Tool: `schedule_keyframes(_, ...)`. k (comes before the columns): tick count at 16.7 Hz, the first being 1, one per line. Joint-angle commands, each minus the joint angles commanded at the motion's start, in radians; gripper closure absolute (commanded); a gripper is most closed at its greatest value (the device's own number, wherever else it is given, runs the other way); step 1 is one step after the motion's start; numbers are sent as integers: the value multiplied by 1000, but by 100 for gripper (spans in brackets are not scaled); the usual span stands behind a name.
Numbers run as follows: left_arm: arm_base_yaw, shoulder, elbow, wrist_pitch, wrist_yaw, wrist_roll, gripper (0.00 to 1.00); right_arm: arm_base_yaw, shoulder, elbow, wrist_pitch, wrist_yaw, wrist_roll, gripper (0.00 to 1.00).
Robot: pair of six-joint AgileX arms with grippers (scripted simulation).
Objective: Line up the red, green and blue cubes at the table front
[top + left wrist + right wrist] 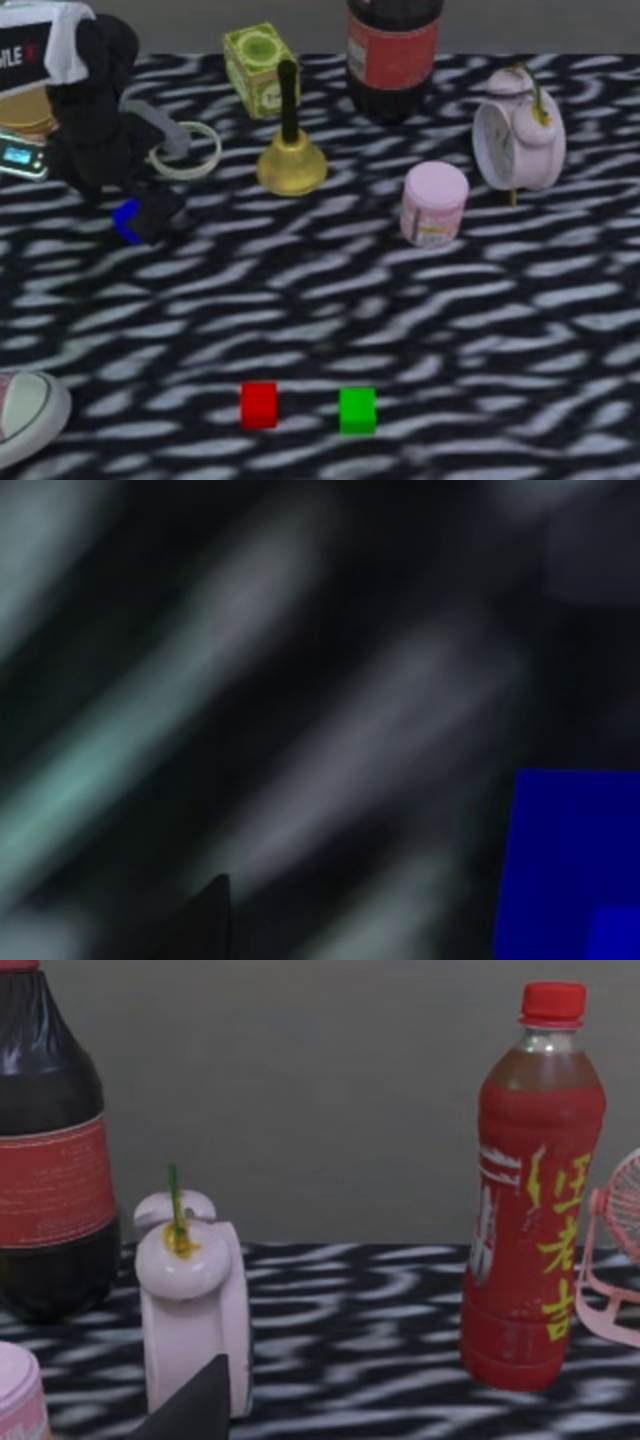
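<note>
With the red cube [258,405] and green cube [357,410] already side by side near the table [420,330] front, my left claw [148,218] sits over the blue cube [125,221] at far left, its finger spread impossible to tell; next, grip and carry it beside the green.

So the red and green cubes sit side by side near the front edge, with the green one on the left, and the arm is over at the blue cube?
Not quite: in the top view the red cube is on the left and the green cube on the right. The rest holds: both sit near the front edge, and the left end effector is at the blue cube.
</note>
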Motion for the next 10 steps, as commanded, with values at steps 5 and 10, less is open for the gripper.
schedule_keyframes(5, 0, 15, -21, 30, 0, 0, 0, 0, 0, 0, 0, 0, 0, 0)
schedule_keyframes(10, 0, 15, -21, 30, 0, 0, 38, 0, 0, 0, 0, 0, 0, 0)
